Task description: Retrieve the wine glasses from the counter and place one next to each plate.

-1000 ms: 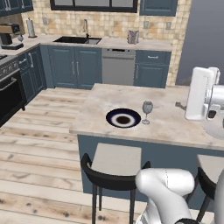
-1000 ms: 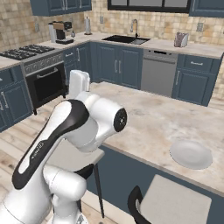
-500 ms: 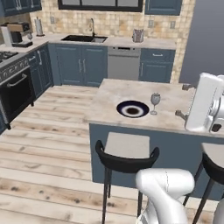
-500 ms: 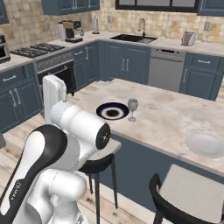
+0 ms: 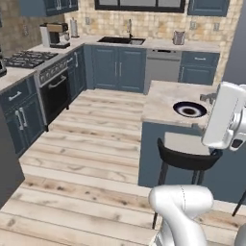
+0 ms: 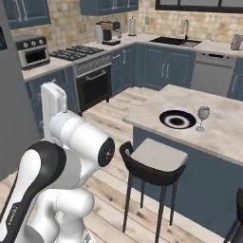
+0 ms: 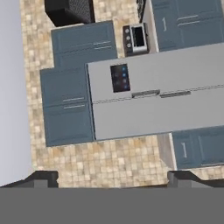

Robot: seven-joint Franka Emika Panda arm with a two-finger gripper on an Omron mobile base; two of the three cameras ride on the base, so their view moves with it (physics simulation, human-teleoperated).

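Right base view: one wine glass stands upright on the island surface, right of centre in the frame, just beside the dark plate with the white centre, on that plate's right. It appears already placed. A second glass and the pale plate cannot be made out in any frame.

Handling judgement: clear, thin-walled glass, light, stiff, smooth and probably slippery; fragile at stem and rim. Narrow foot under a rounded bowl, so likely top-heavy and easy to tip with a sideways nudge. Best hold is probably across the bowl at its widest part, or low on the bowl just above the stem, with the glass kept upright; the stem looks too thin for a sure pinch.

Hand view: claw at the bottom of the frame, its two dark tips spread wide apart with nothing between them; it faces a grey refrigerator and navy cabinets.

Left base view: the plate sits at right of centre, on the island.
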